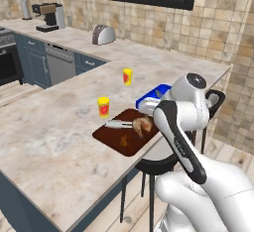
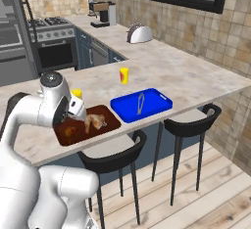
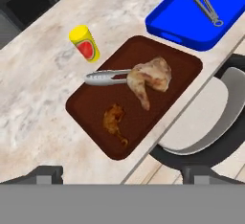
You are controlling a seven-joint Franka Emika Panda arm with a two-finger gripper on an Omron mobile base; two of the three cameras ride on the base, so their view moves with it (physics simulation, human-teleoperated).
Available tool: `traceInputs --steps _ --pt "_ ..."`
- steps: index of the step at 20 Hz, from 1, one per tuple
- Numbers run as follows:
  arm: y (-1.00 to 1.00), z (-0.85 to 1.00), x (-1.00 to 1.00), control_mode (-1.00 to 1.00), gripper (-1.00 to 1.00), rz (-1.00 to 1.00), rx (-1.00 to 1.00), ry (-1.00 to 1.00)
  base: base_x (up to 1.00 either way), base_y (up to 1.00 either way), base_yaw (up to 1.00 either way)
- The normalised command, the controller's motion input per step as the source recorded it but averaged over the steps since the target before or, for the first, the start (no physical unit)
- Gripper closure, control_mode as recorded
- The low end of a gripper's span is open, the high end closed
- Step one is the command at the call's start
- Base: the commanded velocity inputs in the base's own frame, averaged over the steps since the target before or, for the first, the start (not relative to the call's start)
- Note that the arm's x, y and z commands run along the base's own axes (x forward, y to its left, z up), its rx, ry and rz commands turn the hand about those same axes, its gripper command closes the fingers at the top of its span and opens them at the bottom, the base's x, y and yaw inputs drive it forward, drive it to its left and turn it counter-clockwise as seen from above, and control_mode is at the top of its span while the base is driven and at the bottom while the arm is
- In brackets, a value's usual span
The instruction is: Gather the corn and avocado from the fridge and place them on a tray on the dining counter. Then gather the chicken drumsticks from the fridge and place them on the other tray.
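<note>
- My claw [image 3: 122,175] hangs released above the near edge of the marble surface [image 1: 44,137], its two dark fingertips [image 3: 45,174] set wide apart with nothing between them.
- Below it lies a brown tray [image 3: 95,110] holding two chicken drumsticks: a large pale drumstick [image 3: 148,77] towards the far right and a smaller, darker drumstick [image 3: 115,122] nearer.
- Metal tongs [image 3: 103,77] rest on the brown tray, their tip touching the pale drumstick.
- A blue tray [image 2: 157,106] sits just right of the brown one, carrying a second pair of tongs [image 2: 140,103].
- Two yellow containers stand on the surface: one yellow container [image 1: 103,106] just beyond the brown tray, another yellow container [image 1: 127,76] farther back.
- Black stools [image 2: 188,120] stand below the surface's edge.
</note>
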Motion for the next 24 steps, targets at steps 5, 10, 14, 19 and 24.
traceInputs --steps 5,10,14,19,24 --pt "0.00 0.51 -0.96 -1.00 -1.00 -0.02 0.00 -0.01 0.00 0.00 0.00" --pt "0.00 0.55 -1.00 -1.00 -1.00 0.00 0.00 -0.08 0.00 0.00 0.00" --pt "0.00 0.54 -1.00 -1.00 -1.00 0.00 0.00 -0.12 0.00 0.00 0.00" --pt "0.00 0.43 -0.93 -1.00 -1.00 0.00 0.00 -0.09 0.00 0.00 0.00" --pt "0.02 0.05 -0.26 -1.00 -1.00 0.00 0.00 -0.02 0.00 0.00 0.00"
